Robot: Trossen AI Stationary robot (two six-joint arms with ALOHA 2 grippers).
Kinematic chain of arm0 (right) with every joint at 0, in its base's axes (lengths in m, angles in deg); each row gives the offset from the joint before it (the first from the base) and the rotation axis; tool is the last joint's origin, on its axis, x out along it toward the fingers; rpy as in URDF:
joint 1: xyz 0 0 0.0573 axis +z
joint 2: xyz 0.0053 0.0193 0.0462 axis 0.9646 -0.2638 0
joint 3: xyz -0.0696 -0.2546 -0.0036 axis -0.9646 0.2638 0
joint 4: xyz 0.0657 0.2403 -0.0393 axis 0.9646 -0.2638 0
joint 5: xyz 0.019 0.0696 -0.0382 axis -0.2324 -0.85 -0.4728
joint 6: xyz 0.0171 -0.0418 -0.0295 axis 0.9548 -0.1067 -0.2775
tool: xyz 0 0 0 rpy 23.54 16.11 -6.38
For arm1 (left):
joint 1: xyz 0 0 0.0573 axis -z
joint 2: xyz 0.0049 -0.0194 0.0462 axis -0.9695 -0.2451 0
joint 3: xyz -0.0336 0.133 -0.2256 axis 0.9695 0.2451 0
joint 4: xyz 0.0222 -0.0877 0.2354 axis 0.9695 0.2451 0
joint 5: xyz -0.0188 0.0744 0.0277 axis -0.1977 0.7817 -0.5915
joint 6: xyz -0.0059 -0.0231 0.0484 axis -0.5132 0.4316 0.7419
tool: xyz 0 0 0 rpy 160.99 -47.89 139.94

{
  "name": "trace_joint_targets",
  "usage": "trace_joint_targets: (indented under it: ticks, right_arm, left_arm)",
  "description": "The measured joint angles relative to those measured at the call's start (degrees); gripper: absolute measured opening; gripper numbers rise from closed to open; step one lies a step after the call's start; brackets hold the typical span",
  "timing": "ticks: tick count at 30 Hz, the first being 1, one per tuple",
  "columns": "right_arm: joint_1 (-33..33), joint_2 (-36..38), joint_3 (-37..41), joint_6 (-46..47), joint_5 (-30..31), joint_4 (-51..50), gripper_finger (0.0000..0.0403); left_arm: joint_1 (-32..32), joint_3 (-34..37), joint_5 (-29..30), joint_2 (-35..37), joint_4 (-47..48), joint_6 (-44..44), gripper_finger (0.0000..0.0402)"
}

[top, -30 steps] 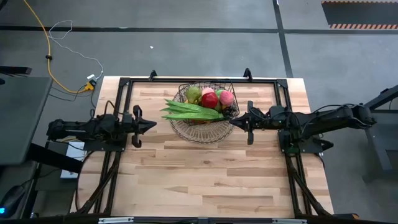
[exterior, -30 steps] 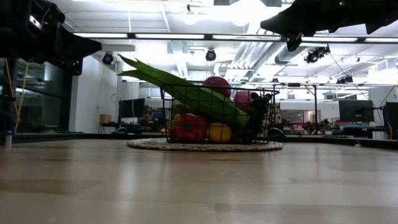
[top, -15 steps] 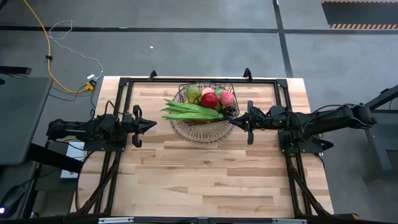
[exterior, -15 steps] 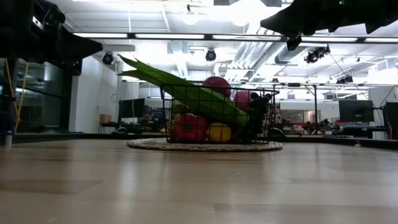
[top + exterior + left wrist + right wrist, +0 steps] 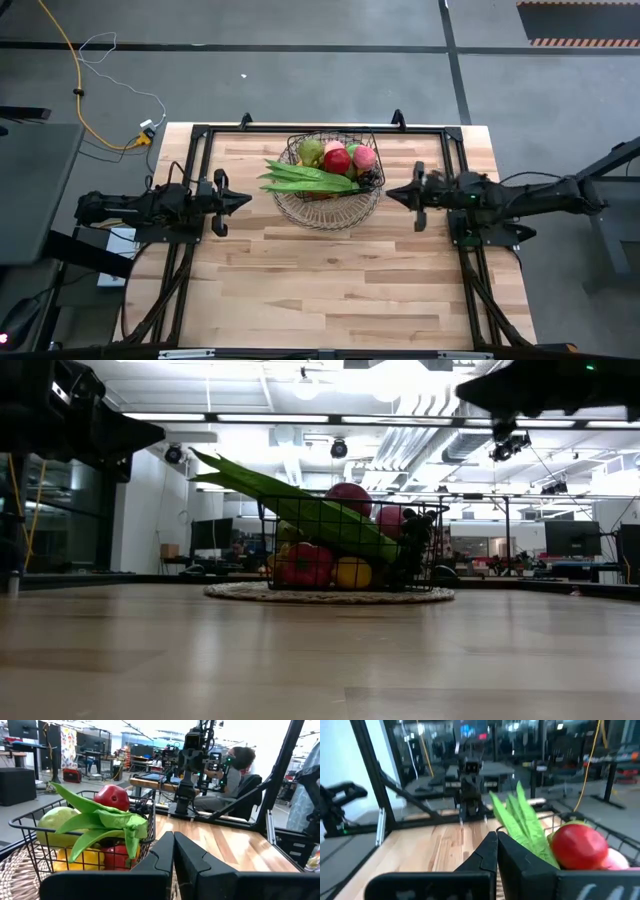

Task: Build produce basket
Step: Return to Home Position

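Though near basket (image 5: 326, 216), R grpr (image 5: 389, 196) closed.

An open wire-mesh basket (image 5: 330, 212), with a dark squarish rim, stands upright on a paler round woven mat on the counter between the left jaws and the right jaws, close to both. Long green pods (image 5: 305, 177) slant across the heap, tips poking over the rim toward the left jaws. Beside them sit a red apple (image 5: 337, 160), a green fruit (image 5: 312, 152) and a pink piece (image 5: 365, 157). Dark grapes (image 5: 372, 178) fill the corner nearest the right jaws.
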Motion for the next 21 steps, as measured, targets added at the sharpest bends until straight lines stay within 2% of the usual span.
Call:
trace_joint_targets:
  ticks: [5, 10, 16, 21]
  right_arm:
    - [0.0, 13.0, 5.6, 0.2, 2.5, -1.0, 0.0000]
    - [0.0, 23.0, 7.4, 1.2, 2.7, -7.5, 0.0000]
    - [0.0, 29.2, 9.6, 1.7, 1.6, -8.5, 0.0000]
    - [0.0, 30.6, 17.1, 3.8, 1.3, -0.6, 0.0000]
  left_arm:
    - [0.0, 0.0, 0.1, 0.0, 0.0, 0.0, 0.0000]
    - [0.0, 0.0, 0.1, 0.0, 0.0, 0.0, 0.0000]
    - [0.0, 0.0, 0.1, 0.0, 0.0, 0.0, 0.0000]
    - [0.0, 0.0, 0.1, 0.0, 0.0, 0.0, 0.0000]
